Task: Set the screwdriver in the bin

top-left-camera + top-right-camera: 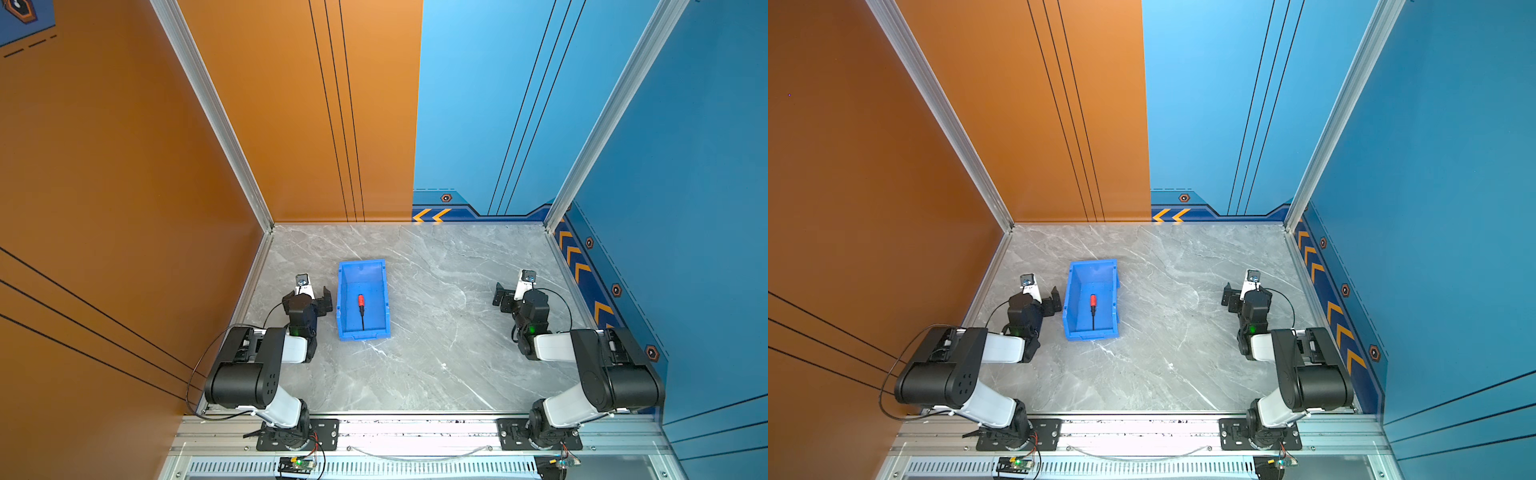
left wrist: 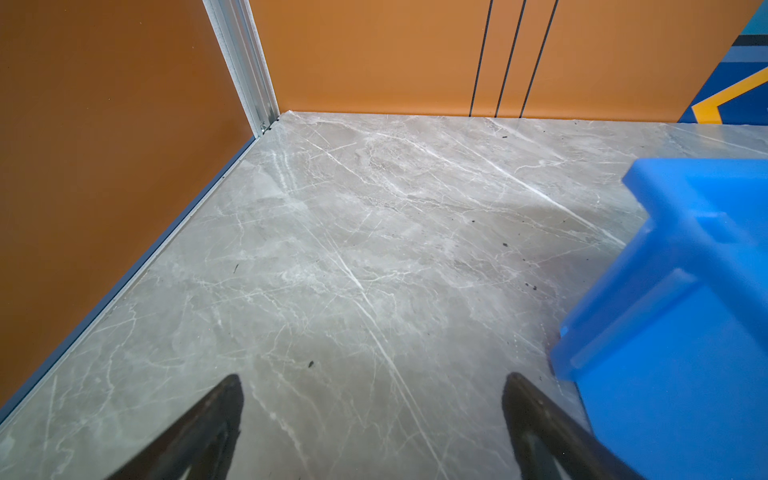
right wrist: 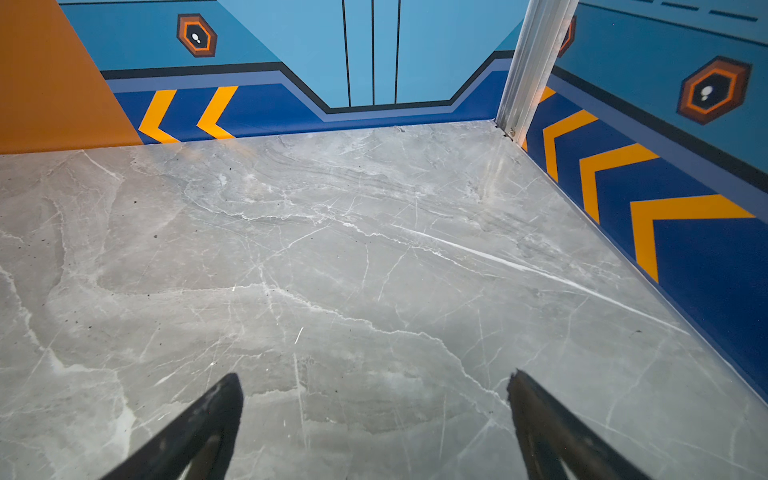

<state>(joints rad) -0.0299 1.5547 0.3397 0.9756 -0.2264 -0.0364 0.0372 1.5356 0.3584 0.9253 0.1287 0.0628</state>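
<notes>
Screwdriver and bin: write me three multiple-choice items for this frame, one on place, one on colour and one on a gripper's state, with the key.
1. Where is the screwdriver?
A. lying in the bin
B. lying beside it
C. held aloft

2. What colour is the screwdriver's handle?
A. green
B. orange-red
C. white

3. What state is the left gripper in?
A. shut on the screwdriver
B. shut and empty
C. open and empty

Key:
1 A: both top views show it lying flat on the bin's floor.
2 B: the handle shows orange-red against the blue plastic.
3 C: the left wrist view shows the jaws wide apart with only bare surface between them.
</notes>
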